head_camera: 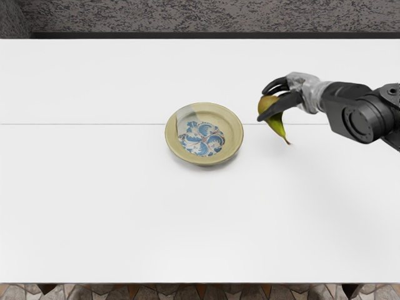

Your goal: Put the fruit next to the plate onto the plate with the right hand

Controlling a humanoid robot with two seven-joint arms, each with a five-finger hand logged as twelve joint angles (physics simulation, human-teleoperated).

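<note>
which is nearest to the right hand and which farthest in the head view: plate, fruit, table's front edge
1. fruit: held in the right hand, whose fingers curl around it.
2. plate: on the table toward the picture's left of the hand, clear of it.
3. table's front edge: along the bottom of the picture, plainly farthest.

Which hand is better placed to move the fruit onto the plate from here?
Right. The right hand has its fingers closed around the yellow-green fruit, just to the right of the plate. The left arm does not show in the head view.
</note>
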